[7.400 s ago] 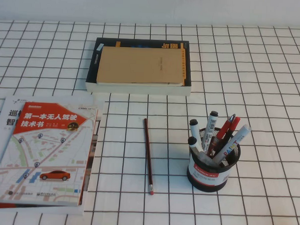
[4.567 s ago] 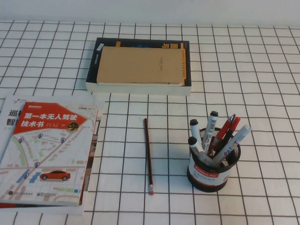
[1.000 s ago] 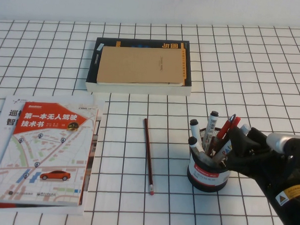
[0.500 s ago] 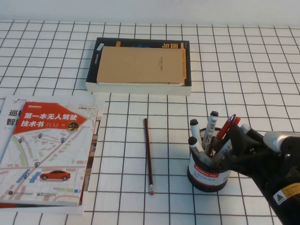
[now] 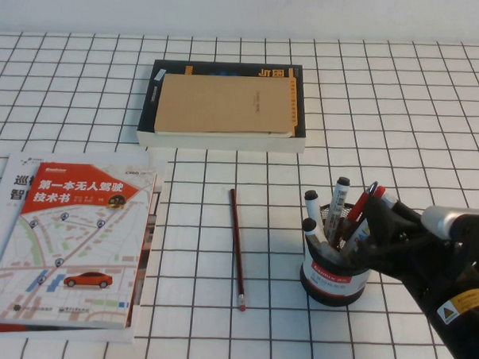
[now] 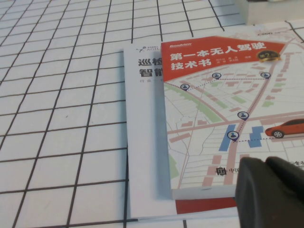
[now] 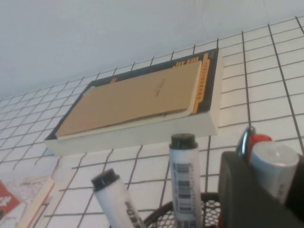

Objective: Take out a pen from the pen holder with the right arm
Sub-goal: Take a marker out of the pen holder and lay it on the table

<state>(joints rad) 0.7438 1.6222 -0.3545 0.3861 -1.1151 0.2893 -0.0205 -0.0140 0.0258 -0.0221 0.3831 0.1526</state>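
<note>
Right gripper [image 5: 383, 225] closed on grey-capped pen [image 7: 273, 164]
Its fingers, wider apart a second before, pinched it inside the pen holder [image 5: 335, 275]; left gripper [image 6: 273, 190] hung short of the map-cover book [image 6: 223, 95].

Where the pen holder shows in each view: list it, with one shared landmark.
High view: pen holder lower right, right gripper at its pens.
Right wrist view: its mesh rim close up, around the pens.
Left wrist view: absent; left gripper short of the map-cover book.
Shared landmark: tan notebook, in high and right wrist views.
</note>
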